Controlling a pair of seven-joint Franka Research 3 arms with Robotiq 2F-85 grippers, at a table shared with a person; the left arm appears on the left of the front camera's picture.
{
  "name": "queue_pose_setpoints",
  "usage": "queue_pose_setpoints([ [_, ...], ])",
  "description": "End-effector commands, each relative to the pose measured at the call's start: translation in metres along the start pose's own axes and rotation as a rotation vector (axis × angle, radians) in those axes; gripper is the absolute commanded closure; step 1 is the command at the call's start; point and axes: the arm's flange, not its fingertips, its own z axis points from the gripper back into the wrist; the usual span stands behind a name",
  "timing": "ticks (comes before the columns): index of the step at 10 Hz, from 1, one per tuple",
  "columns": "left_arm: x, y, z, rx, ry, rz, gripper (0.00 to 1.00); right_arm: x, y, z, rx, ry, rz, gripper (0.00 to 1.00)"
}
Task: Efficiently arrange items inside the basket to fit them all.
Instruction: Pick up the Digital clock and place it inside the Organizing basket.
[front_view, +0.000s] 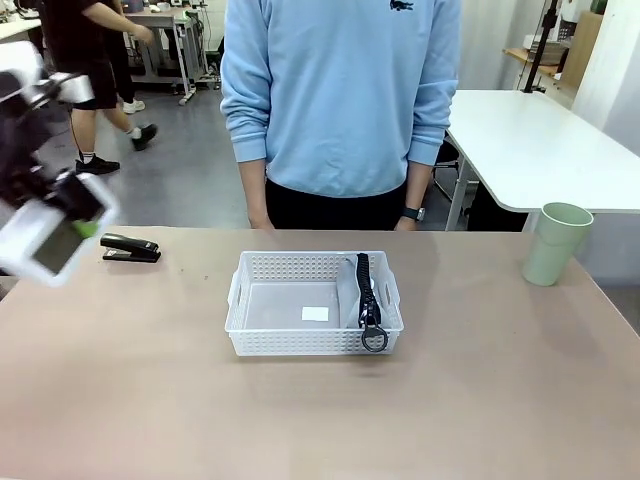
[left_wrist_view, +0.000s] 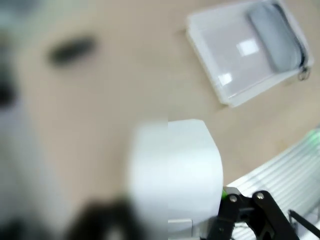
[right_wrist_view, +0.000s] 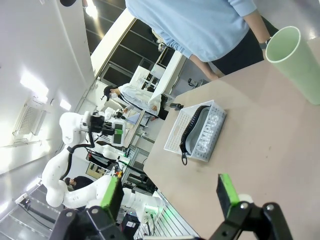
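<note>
Tabletop (front_view: 320, 420): single basket (front_view: 290, 342), pouch (front_view: 351, 292), stapler (front_view: 130, 249), cup (front_view: 556, 243); left pincer (front_view: 62, 233) clamps device (left_wrist_view: 175, 170); right pincer (right_wrist_view: 169, 193) wide, empty

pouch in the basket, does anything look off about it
The grey CAMPUS pouch stands on edge against the right wall of the basket, and its black strap spills over the near rim, ring hanging outside.

Person wears a light blue sweatshirt (front_view: 340, 90) with a dark crocodile logo (front_view: 401, 5) at twelve o'clock, and a black wristwatch (front_view: 411, 213). Right gripper (right_wrist_view: 169, 195): black, green pads (right_wrist_view: 225, 190), silver screws (right_wrist_view: 240, 205).
</note>
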Motion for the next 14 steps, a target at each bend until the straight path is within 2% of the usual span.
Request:
queue_pose_setpoints([
  [1,0.067,-0.054,-0.008,0.042,0.07,-0.12,0.48,0.004,0.001,0.0,0.017,-0.021,0.027,0.0],
  [3,0.123,-0.14,-0.045,0.1,0.149,-0.287,0.48,0.004,0.001,0.0,0.017,-0.021,0.027,0.0],
  [5,0.146,-0.196,-0.101,0.11,0.224,-0.406,0.48,0.004,0.001,0.0,0.017,-0.021,0.027,0.0],
  [7,0.136,-0.196,-0.137,0.055,0.179,-0.427,0.48,0.004,0.001,0.0,0.017,-0.021,0.027,0.0],
  [9,0.128,-0.177,-0.131,0.02,0.084,-0.415,0.48,0.004,0.001,0.0,0.017,-0.021,0.027,0.0],
  [10,0.125,-0.172,-0.116,-0.038,0.131,-0.418,0.48,0.004,0.001,0.0,0.017,-0.021,0.027,0.0],
  [11,0.146,-0.194,-0.15,0.039,0.157,-0.417,0.48,0.004,0.001,0.0,0.017,-0.021,0.027,0.0],
  [14,0.143,-0.185,-0.141,0.02,0.146,-0.412,0.48,0.004,0.001,0.0,0.017,-0.021,0.027,0.0],
])
